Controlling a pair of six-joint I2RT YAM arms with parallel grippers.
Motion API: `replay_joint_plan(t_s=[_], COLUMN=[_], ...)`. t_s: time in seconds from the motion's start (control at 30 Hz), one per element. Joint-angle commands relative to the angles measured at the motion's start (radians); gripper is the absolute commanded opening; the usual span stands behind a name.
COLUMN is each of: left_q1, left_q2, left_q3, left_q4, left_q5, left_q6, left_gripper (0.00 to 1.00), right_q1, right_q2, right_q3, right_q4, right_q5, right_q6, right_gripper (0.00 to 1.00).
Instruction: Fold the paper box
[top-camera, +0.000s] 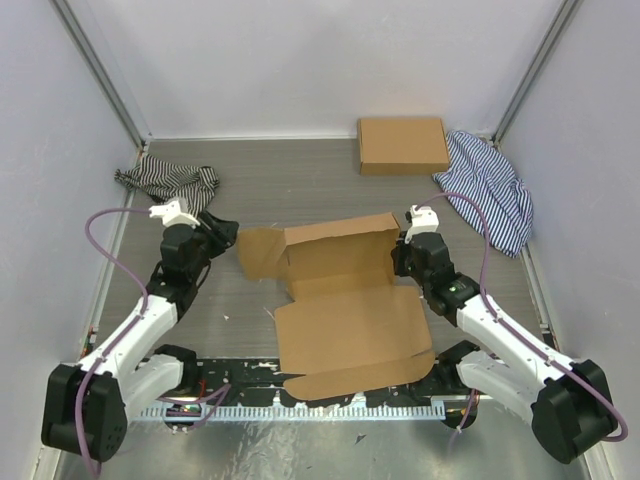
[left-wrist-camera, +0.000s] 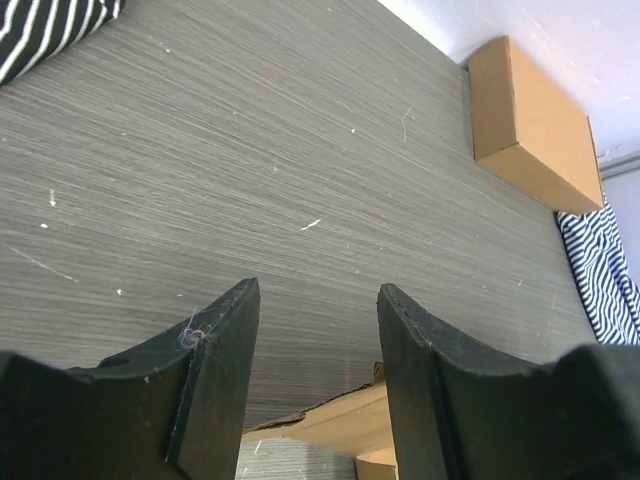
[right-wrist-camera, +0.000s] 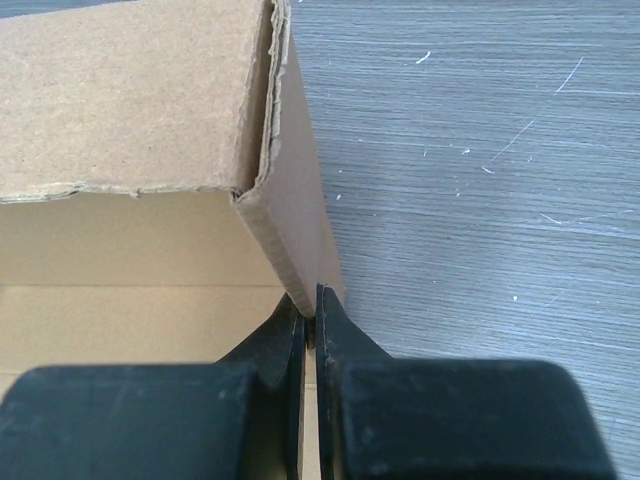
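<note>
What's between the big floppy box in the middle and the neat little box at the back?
Nothing: in the top view, only bare grey table lies between the paper box and the small box.

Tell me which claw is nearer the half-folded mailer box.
Right. The right claw is shut on the upright right wall of the mailer box; the left claw is open beside its left flap, gripping nothing.

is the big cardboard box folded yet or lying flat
Partly folded: the cardboard box has its far wall up, near panel flat.
</note>
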Motion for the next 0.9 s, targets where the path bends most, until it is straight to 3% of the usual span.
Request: replay_joint_plan(t_s=[0.0, 0.2, 0.33, 0.47, 0.6, 0.77, 0.87], left_q1=[0.001, 0.028, 0.088, 0.125, 0.153, 0.165, 0.165], left_q2=[-0.068, -0.126, -0.120, -0.041, 0.147, 0.279, 0.355], left_q3=[-0.045, -0.082, -0.109, -0.089, -0.014, -0.055, -0.059], left_q4=[0.020, 0.030, 0.123, 0.215, 0.291, 0.529, 0.622], left_q5=[-0.069, -0.168, -0.129, -0.035, 0.171, 0.227, 0.355], left_q6=[0.016, 0.007, -0.056, -0.095, -0.116, -0.203, -0.221], left_gripper=[0.57, 0.65, 0.65, 0.62, 0.59, 0.56, 0.52], right_q1=[0.004, 0.004, 0.004, 0.004, 0.004, 0.004, 0.005], right_q2=[-0.019, -0.032, -0.044, -0.069, -0.086, -0.124, -0.127], right_q3=[0.003, 0.001, -0.007, -0.014, -0.015, -0.008, 0.002], right_q4=[0.032, 0.013, 0.003, -0.003, -0.019, -0.046, -0.060], right_q5=[-0.022, -0.034, -0.053, -0.078, -0.131, -0.172, -0.153], right_q6=[0.025, 0.023, 0.016, 0.017, 0.003, -0.022, -0.022], right_gripper=[0.01, 0.01, 0.01, 0.01, 0.01, 0.02, 0.02])
